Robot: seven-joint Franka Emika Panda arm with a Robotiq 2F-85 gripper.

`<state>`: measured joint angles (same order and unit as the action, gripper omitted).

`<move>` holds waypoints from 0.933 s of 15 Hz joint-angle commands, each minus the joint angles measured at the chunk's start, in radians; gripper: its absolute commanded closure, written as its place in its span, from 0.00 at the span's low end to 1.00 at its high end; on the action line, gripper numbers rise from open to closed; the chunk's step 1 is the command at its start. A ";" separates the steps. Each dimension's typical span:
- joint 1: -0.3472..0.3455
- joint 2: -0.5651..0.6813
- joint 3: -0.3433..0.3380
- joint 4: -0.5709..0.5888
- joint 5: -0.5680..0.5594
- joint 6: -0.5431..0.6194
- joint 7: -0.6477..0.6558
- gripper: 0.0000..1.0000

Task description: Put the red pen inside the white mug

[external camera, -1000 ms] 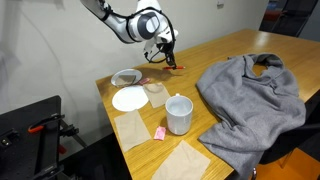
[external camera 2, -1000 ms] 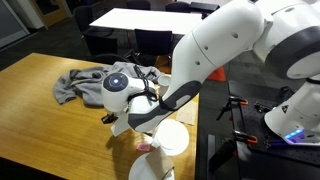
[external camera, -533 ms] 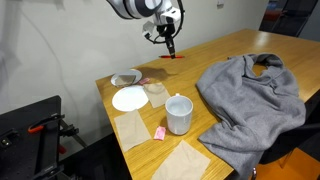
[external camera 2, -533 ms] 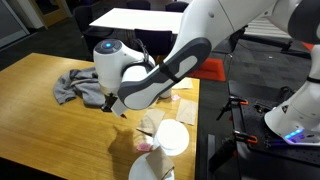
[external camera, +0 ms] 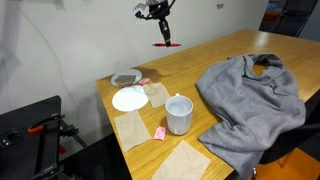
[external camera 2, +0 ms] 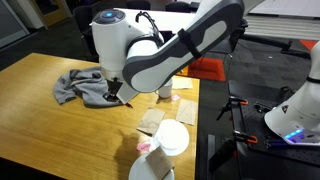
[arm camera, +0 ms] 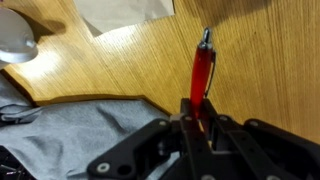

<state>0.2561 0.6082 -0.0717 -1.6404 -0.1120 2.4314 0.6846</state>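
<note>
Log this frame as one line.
gripper: shut on red pen | red pen: hanging below gripper, above table | white mug: upright on table, pen not inside

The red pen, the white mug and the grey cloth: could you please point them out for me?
red pen (arm camera: 201, 72), wrist view, middle of its barrel.
white mug (external camera: 179, 120), an exterior view, outer side wall.
grey cloth (external camera: 250, 95), an exterior view, centre of the heap.

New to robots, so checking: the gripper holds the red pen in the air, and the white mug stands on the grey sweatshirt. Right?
Not quite: the white mug stands on the bare table, beside the grey sweatshirt, as an exterior view shows. The gripper does hold the red pen in the air.
</note>
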 commanded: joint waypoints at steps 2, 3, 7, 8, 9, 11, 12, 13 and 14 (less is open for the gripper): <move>0.022 -0.168 -0.008 -0.194 -0.046 0.016 -0.002 0.97; 0.019 -0.192 -0.004 -0.221 -0.049 0.014 -0.004 0.97; 0.000 -0.279 0.010 -0.324 -0.051 0.014 -0.016 0.97; -0.006 -0.295 0.012 -0.344 -0.049 0.012 -0.018 0.97; -0.011 -0.308 0.014 -0.363 -0.049 0.009 -0.024 0.97; -0.019 -0.327 0.017 -0.393 -0.052 -0.003 -0.027 0.97; -0.015 -0.272 0.019 -0.329 -0.047 -0.002 -0.003 0.87; -0.018 -0.282 0.019 -0.346 -0.047 -0.002 -0.008 0.87; -0.020 -0.287 0.020 -0.356 -0.047 -0.002 -0.008 0.87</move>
<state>0.2535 0.3211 -0.0702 -1.9981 -0.1511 2.4320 0.6721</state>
